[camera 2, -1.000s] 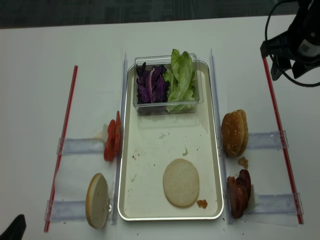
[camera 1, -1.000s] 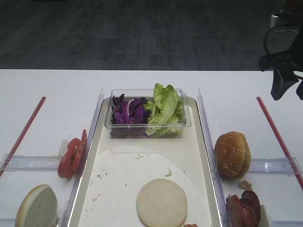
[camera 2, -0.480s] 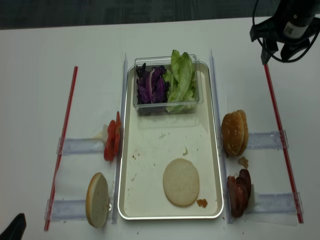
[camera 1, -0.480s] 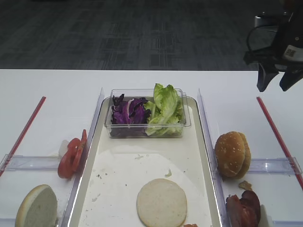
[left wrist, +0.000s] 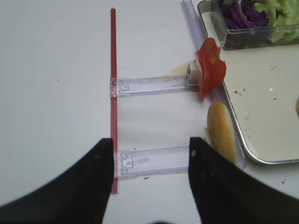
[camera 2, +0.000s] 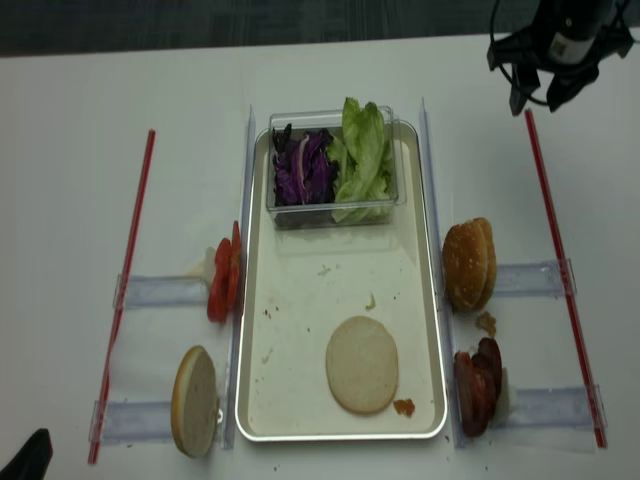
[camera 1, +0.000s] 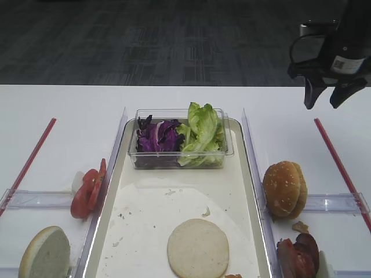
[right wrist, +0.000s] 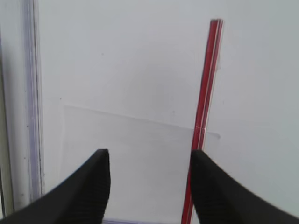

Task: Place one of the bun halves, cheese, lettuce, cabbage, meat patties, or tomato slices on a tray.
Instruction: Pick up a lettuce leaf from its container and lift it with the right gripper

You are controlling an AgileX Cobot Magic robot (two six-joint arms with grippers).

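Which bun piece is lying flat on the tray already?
The pale round bun half lying cut face up near the tray's front end. The other bun pieces stand on edge outside it: a pale-faced one left, seeded ones right.

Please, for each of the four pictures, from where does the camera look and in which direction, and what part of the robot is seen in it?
Exterior high: in front, above, looking obliquely along the tray; shows the right gripper.
Realsense: overhead, looking almost straight down; right gripper top right.
Right wrist: looks down past its open fingers at bare table and a red strip.
Left wrist: looks down past its open fingers; left gripper well away from the tomato slices.
Shared: the exterior high and realsense views show the lettuce.
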